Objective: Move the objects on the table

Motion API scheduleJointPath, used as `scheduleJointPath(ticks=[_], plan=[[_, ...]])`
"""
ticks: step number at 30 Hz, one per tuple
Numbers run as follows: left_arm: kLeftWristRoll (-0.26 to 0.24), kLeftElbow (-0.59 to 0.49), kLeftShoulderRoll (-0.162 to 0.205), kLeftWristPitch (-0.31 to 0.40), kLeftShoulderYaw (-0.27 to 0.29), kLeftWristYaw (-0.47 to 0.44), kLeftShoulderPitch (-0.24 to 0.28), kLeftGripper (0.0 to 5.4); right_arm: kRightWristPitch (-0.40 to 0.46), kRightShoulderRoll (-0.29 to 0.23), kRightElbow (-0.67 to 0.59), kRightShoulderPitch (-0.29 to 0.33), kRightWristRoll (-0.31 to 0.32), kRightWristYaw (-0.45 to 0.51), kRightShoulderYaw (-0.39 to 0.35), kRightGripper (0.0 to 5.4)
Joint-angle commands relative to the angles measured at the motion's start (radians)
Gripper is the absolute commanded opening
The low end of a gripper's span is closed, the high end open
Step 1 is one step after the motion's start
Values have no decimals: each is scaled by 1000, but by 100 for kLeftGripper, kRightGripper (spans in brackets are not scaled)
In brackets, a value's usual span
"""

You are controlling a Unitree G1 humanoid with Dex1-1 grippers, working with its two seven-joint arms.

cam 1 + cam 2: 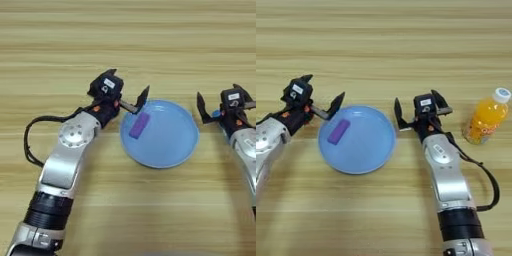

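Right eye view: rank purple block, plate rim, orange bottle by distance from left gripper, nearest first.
From the left gripper:
1. Plate: its rim lies just under the gripper's right finger.
2. Purple block: on the plate's left part, slightly farther in.
3. Orange bottle: far right, beyond the right gripper.

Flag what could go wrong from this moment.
The left end effector hangs open at the light-blue plate's left rim, just above the purple block; lowering could catch the rim and shove the plate. The right end effector, open beside the opposite rim, stands near the orange bottle; a swing outward might topple it.
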Motion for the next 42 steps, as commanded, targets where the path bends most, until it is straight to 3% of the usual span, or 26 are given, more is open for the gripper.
scheduleJointPath(ticks=[1, 4, 11, 27, 42], plan=[[22, -34, 9, 83, -92, -38, 18, 540, 12, 15, 3, -22, -11, -16, 7, 538], [34, -12, 1, 100, -151, -47, 23, 540, 18, 28, -1, -27, -15, -28, 13, 538], [60, 140, -7, 62, -200, -54, 12, 540, 26, 44, -10, -33, -22, -45, 22, 538], [88, 213, 6, 2, -164, -50, 1, 540, 43, 62, -25, -37, -36, -56, 37, 538], [111, 265, 6, -16, -195, -73, -3, 540, 61, 73, -45, -40, -46, -66, 45, 538]])
